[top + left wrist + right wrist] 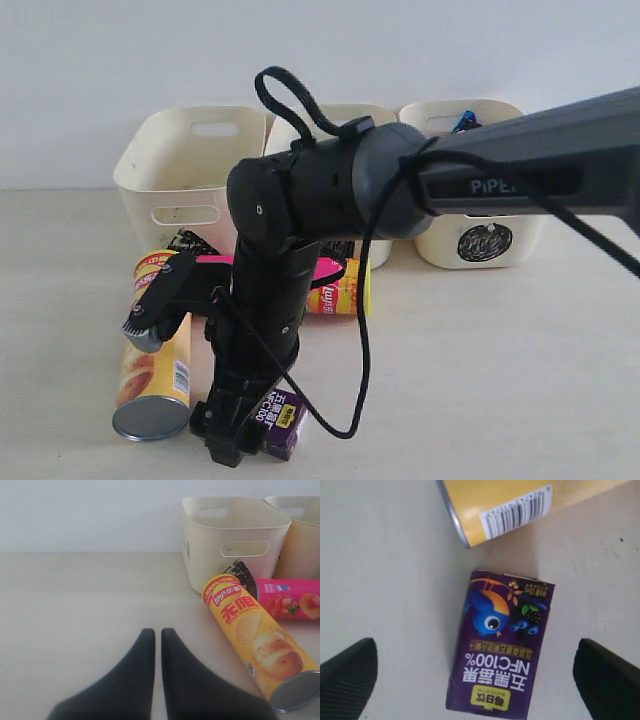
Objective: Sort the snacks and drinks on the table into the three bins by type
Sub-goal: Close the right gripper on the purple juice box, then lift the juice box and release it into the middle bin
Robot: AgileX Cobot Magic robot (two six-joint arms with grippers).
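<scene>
Purple drink carton [500, 647]: flat on the counter [385, 580] just beside the yellow tube [520, 505], under the wide-open right tool [477, 680]; best lowered squarely and pinched across its long sides, clear of the tube; left tool [157, 632] closed.

A plain, pale wall [120, 60] is seen filling the back of the scene, evenly lit from edge to edge. Below it, a light beige table [500, 380] is spread across the whole foreground and is met by the wall along a straight line. Soft, diffuse light is cast throughout, and only weak shadows are thrown on the tabletop.
</scene>
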